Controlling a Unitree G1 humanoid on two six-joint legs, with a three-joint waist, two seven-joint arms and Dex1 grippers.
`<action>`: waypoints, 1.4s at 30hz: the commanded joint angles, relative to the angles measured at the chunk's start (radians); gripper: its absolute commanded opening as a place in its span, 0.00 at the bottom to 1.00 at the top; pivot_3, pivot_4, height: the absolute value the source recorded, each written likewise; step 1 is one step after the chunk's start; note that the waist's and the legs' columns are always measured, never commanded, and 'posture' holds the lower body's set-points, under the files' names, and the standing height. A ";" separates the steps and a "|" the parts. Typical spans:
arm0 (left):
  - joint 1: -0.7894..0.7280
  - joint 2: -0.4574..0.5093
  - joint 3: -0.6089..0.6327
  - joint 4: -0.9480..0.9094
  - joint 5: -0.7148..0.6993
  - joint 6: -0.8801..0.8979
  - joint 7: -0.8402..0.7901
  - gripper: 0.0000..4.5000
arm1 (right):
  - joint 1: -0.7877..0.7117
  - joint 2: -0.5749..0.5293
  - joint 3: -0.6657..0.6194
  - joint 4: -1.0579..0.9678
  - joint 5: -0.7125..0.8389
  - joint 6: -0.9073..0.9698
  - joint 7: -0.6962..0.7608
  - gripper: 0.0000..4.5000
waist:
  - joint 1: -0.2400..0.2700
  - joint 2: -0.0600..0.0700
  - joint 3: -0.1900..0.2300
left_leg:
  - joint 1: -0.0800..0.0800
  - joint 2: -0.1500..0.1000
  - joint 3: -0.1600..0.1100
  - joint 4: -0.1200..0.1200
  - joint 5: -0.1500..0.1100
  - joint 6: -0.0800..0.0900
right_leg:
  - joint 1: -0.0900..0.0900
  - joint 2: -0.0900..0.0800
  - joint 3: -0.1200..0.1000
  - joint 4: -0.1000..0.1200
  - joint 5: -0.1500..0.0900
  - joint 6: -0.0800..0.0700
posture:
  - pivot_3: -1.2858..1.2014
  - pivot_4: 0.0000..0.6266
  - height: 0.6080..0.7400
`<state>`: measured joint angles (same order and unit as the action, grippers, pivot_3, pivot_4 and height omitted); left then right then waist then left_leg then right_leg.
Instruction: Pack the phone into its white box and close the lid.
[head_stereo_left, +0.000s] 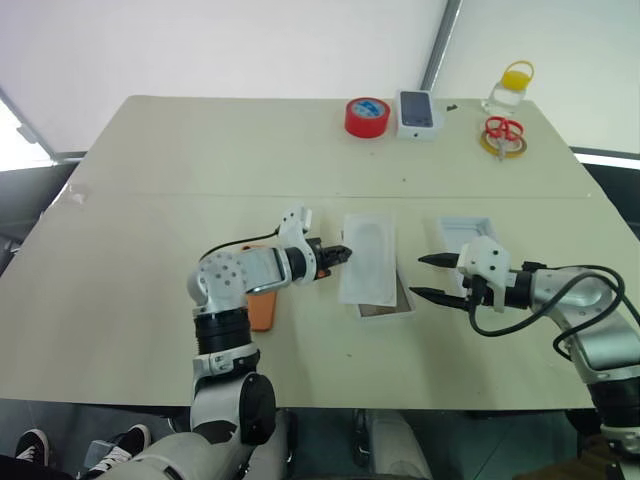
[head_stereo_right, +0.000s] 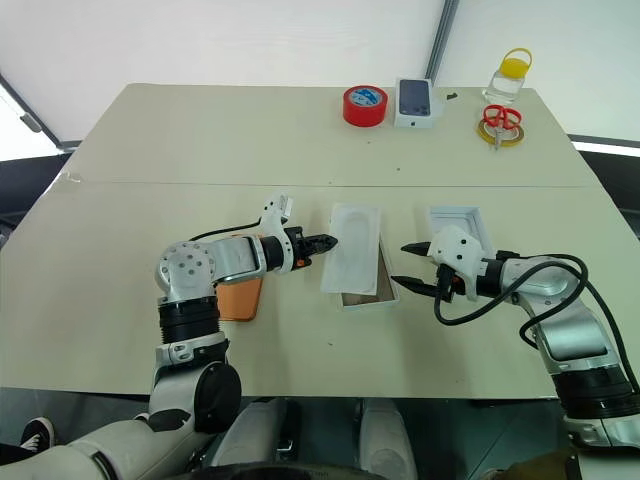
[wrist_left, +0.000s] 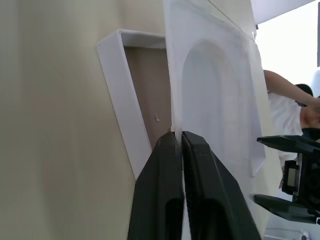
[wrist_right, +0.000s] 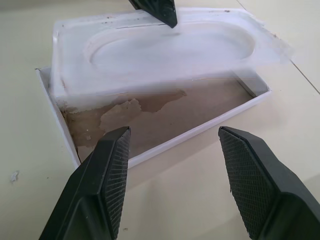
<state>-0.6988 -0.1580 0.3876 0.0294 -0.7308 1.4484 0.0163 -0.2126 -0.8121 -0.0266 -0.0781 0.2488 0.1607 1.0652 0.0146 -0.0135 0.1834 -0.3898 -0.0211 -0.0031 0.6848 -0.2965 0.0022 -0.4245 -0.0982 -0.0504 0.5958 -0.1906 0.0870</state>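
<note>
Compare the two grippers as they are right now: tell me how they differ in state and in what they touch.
The left gripper has its fingers nearly together, pinching the edge of the white insert; the right gripper stands partly open and holds nothing. The left one meets the insert, which lies askew over the white box; the right one hangs short of the box. Both point inward at the box, each with two black fingers.

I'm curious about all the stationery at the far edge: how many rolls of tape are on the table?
2. A red roll lies at the far edge beside the small white box; a thin yellow roll lies farther right under the red scissors. None seem hidden.
</note>
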 joint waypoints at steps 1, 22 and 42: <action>0.005 -0.042 -0.023 -0.030 -0.023 -0.013 -0.020 0.42 | -0.001 -0.002 -0.018 -0.018 0.001 -0.021 -0.010 0.66 | 0.000 0.000 0.000 | 0.000 0.000 0.000 0.000 0.000 0.000 | 0.000 0.000 0.000 0.000 0.000 0.000 | 0.52 0.24 1.00; 0.187 0.530 -0.360 -0.182 0.307 -0.742 -0.506 0.88 | -0.121 0.201 0.129 -0.029 -0.099 -0.010 -0.168 0.01 | -0.008 0.002 -0.001 | 0.001 0.000 0.001 -0.002 0.002 -0.003 | -0.002 0.001 0.001 0.000 0.000 -0.004 | 0.52 0.24 1.00; 0.341 0.619 -0.334 -0.154 0.346 -1.071 -0.670 0.88 | -0.112 0.009 0.229 -0.020 -0.177 -0.126 0.067 0.01 | 0.022 0.001 0.000 | -0.001 0.002 0.001 0.000 0.001 -0.001 | -0.002 0.001 0.000 0.000 0.002 -0.004 | 0.52 0.24 1.00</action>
<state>-0.3457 0.4545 0.0281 -0.0949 -0.3821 0.4032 -0.6491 -0.3182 -0.7963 0.2199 -0.0753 0.0593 0.0511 1.1252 0.0363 -0.0127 0.1835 -0.3906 -0.0190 -0.0019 0.6847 -0.2958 0.0014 -0.4268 -0.0971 -0.0501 0.5955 -0.1884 0.0830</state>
